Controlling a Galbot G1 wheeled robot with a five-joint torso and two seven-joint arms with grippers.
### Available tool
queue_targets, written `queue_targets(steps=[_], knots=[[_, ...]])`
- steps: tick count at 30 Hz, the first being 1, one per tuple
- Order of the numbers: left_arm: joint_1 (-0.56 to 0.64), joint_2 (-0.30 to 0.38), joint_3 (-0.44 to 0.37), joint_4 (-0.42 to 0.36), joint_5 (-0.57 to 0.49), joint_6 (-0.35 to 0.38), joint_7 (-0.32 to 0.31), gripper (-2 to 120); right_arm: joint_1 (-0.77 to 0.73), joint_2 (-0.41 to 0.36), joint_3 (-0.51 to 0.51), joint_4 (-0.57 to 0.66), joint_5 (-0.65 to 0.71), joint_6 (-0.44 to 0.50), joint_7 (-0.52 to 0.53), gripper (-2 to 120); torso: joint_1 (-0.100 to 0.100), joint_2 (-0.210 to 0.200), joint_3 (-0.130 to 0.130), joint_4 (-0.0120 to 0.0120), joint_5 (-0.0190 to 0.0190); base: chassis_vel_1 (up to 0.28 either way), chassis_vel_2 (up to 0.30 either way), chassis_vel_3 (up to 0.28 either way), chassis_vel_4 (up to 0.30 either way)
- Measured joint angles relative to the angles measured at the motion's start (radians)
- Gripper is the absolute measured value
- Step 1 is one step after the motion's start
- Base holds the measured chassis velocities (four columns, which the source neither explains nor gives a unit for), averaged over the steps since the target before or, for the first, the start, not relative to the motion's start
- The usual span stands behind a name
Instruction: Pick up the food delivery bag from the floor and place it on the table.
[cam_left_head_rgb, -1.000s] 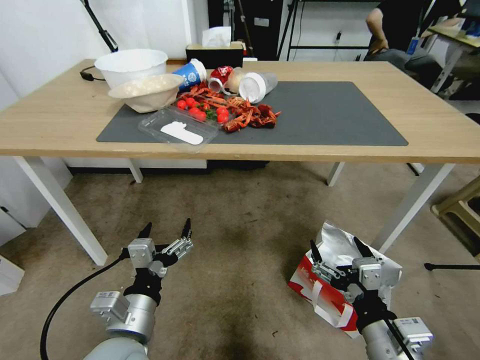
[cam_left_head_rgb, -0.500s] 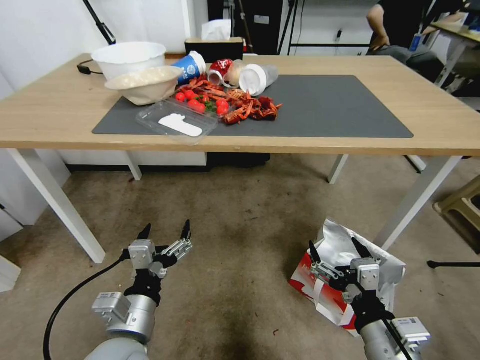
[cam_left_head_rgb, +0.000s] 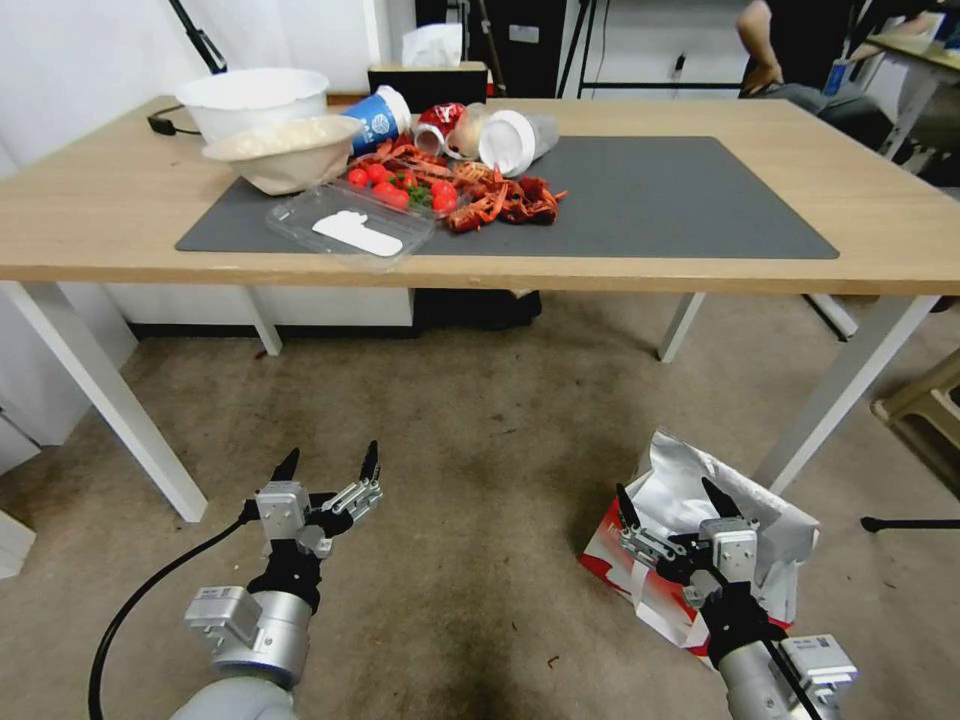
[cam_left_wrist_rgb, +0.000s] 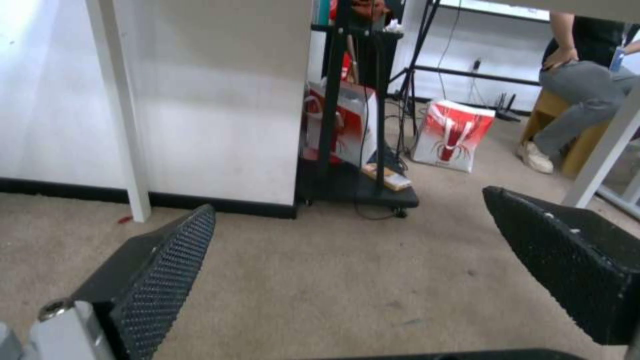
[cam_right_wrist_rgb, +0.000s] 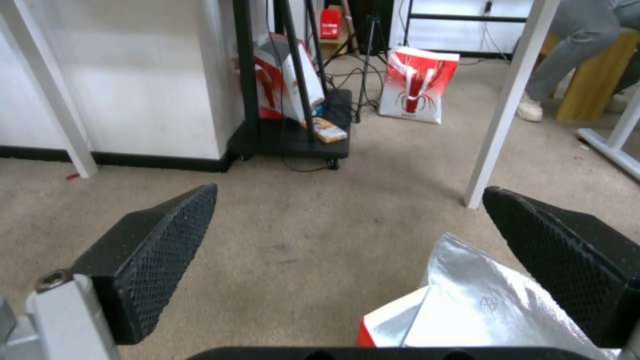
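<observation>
The food delivery bag (cam_left_head_rgb: 690, 500) stands on the floor (cam_left_head_rgb: 480, 440) at the lower right, white with a red band, its silver foil mouth (cam_right_wrist_rgb: 480, 305) open. My right gripper (cam_left_head_rgb: 668, 498) hovers open just over the bag's near side, its dark fingers (cam_right_wrist_rgb: 160, 240) spread wide with nothing between them. My left gripper (cam_left_head_rgb: 327, 462) is open above bare carpet at the lower left, well apart from the bag. The table (cam_left_head_rgb: 900, 220) with its dark grey mat (cam_left_head_rgb: 650, 200) spans the upper part of the head view.
On the table's left lie white bowls (cam_left_head_rgb: 255, 100), tipped cups (cam_left_head_rgb: 510, 140), crayfish shells, tomatoes and a clear tray (cam_left_head_rgb: 345, 230). White table legs (cam_left_head_rgb: 850, 380) stand beside the bag. A second red-and-white bag (cam_right_wrist_rgb: 417, 85) and a black cart (cam_right_wrist_rgb: 293, 135) stand beyond the table.
The whole head view has shifted, with the table edge sliding upward: the camera has moved. Both grippers keep their places and stay open.
</observation>
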Motion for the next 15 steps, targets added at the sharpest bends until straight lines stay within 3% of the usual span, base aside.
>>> queue_targets(steps=[15], knots=[[0.005,-0.002,0.001,0.001,0.005,-0.006,-0.001,100,-0.003,-0.001,0.002,-0.003,-0.001,0.001,-0.002,100,-0.013,-0.057,-0.043,0.0000,0.0000,0.000,0.000,0.000,0.000]])
